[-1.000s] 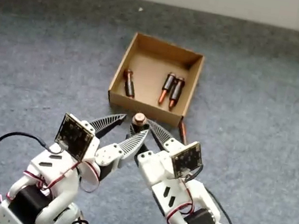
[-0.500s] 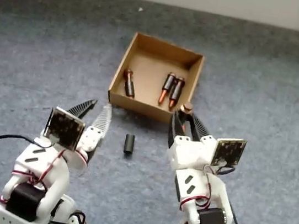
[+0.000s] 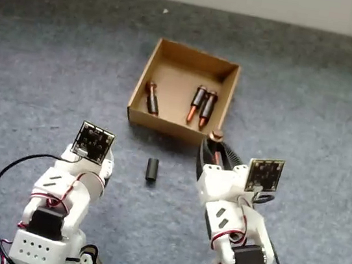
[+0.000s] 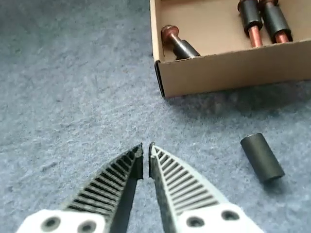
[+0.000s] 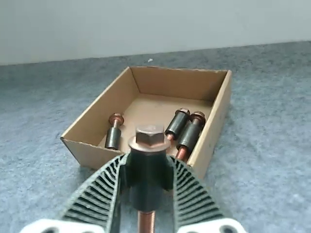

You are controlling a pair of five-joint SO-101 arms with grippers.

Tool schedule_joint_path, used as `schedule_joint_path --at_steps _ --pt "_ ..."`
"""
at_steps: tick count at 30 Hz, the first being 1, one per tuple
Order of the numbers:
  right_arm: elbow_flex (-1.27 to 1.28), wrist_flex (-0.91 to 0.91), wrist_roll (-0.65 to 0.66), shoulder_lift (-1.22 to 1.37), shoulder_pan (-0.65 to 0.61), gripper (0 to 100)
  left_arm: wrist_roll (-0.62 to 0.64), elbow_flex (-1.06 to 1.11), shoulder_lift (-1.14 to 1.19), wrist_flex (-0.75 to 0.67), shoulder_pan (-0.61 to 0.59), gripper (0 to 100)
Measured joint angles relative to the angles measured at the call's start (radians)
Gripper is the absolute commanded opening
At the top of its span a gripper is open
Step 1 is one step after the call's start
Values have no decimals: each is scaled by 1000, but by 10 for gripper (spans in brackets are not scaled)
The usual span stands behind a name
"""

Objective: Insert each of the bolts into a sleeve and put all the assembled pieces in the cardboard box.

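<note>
- My right gripper (image 5: 146,164) pinches a dark sleeve (image 5: 146,182) with a bolt (image 5: 149,138) through it. The fingers are clamped on both sides of the sleeve.
- The held piece stands upright, with the copper hex head on top and the shank poking out below the sleeve.
- In the high view my right gripper (image 3: 214,148) sits just by the near corner of the cardboard box (image 3: 170,126). The bolt head (image 3: 216,136) is right at that corner, and I can't tell if it's over the rim.
- My left gripper (image 4: 146,148) has its fingers pressed together with nothing between them. It is low over the grey carpet (image 4: 68,87).
- A loose sleeve (image 3: 152,169) lies on its side on the carpet between my two arms. It is near the box's front wall but not touching it.
- In the left wrist view the loose sleeve (image 4: 262,158) is off to one side of my left fingertips, apart from them.
- The box is open-topped with three assembled pieces lying flat inside. One (image 3: 152,98) lies alone, and two (image 3: 197,104) (image 3: 207,109) lie side by side, touching or nearly so.
</note>
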Motion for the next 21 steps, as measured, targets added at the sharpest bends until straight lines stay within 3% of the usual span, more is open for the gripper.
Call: schedule_joint_path --at_steps 5,9,18,21 --pt "0 92 0 0 0 5 -120 48 0 0 -3 46" --pt "-37 126 0 87 -37 5 -137 51 2 0 0 46" --pt "-446 118 0 687 -57 5 -140 51 2 0 0 46" --pt "-588 32 0 913 -57 5 -140 51 2 0 -41 46"
